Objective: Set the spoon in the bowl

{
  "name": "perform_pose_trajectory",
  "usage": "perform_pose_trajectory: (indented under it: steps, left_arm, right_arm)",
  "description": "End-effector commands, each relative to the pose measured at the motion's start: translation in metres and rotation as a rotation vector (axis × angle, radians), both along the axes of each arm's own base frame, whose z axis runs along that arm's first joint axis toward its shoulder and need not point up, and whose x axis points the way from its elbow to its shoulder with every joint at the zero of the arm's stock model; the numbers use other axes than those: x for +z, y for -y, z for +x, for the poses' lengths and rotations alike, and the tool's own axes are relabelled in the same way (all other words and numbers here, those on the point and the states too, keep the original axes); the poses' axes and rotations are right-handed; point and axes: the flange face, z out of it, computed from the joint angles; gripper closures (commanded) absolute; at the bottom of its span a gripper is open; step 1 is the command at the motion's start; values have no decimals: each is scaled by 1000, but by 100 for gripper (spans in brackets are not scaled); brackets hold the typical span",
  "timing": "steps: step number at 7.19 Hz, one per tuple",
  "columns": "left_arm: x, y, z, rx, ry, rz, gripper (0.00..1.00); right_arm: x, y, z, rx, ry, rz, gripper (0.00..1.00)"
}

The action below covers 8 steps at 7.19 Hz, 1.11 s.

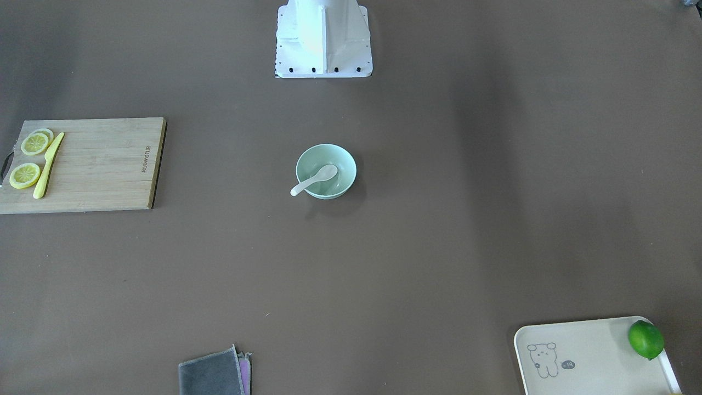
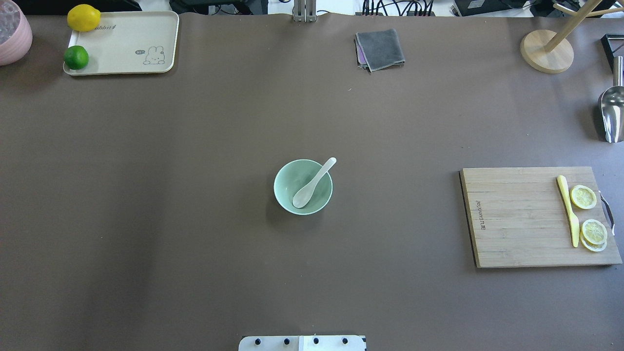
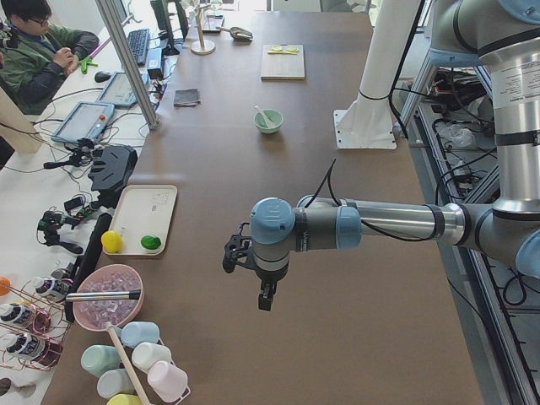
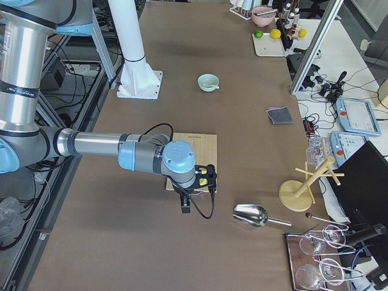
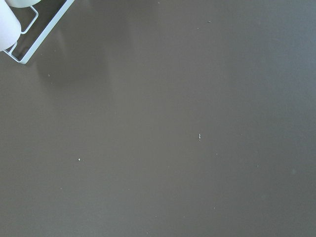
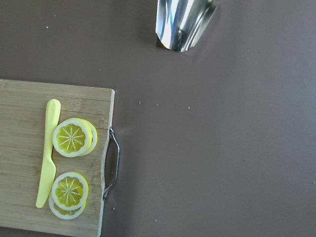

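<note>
Nearest the robot's base, at the middle of the table [image 2: 195,195], you will find the bowl [image 2: 279,192] standing upright. The spoon [image 2: 312,185] lies in it. Its scoop rests on the bowl's floor, and its handle leans on the rim and sticks out past it on the far right side.

Neither set of fingers is anywhere near the spoon. The left gripper [image 3: 240,253] hangs over bare table at the robot's left end, well apart from the bowl. The right gripper [image 4: 205,177] hangs at the right end, just past the outer edge of the cutting board [image 2: 516,219]. Both show only in the side views, so you cannot tell whether their fingers are spread or pressed together. Nothing is seen held in either.

On the board, note a yellow knife [image 2: 568,209] lying just beside the lemon slices [image 2: 583,197].

Farther out, a metal scoop [image 2: 612,112] lies past the board. Along the far edge, from left to right, you have a tray [image 2: 122,53] carrying a lime [image 2: 76,57] and a lemon [image 2: 84,17], a folded grey cloth [image 2: 380,48], and a wooden stand [image 2: 546,51].
</note>
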Motion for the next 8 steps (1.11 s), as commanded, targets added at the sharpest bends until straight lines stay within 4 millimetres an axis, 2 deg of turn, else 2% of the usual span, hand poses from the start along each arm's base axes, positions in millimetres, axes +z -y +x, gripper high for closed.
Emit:
perform_pose_trajectory:
  steps: [1,5,8]
  left_arm:
    - [-1,0,0,-1,-1,3,1]
    - [-5,0,0,0,0,11,1]
    - [-4,1,1,2,0,10,1]
  right_arm:
    - [1,0,-1,-3,1,-2,0]
    - [2,-1,-3,-11,3,-3,0]
    - [4,-1,-4,-81,1,69,0]
